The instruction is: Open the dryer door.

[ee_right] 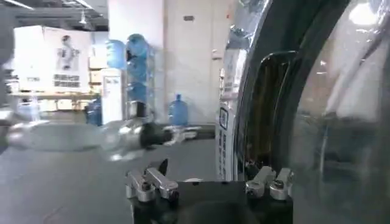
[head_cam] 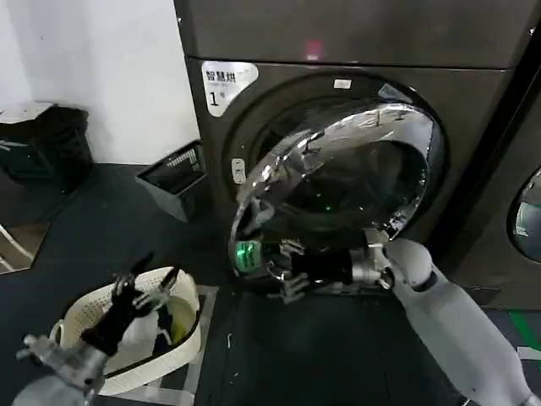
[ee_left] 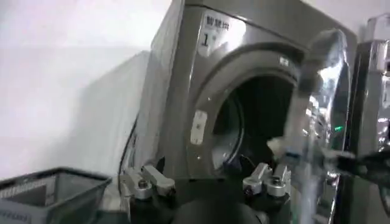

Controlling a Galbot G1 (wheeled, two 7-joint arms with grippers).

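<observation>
Reaching low, right gripper [head_cam: 292, 272] meets the ajar dryer door [head_cam: 338, 182].

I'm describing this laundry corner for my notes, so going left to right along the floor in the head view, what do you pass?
Left gripper over the cream plastic laundry basket → dark grey mesh bin → chrome-ringed dryer door, partly open → second machine's round glass door.

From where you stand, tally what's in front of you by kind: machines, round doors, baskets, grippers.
Machines: 2, the dryer and a second machine
Round doors: 2, the dryer door swung out and the second door
Baskets: 2, white basket and grey bin
Grippers: 2, left gripper and right gripper
Total: 8
</observation>
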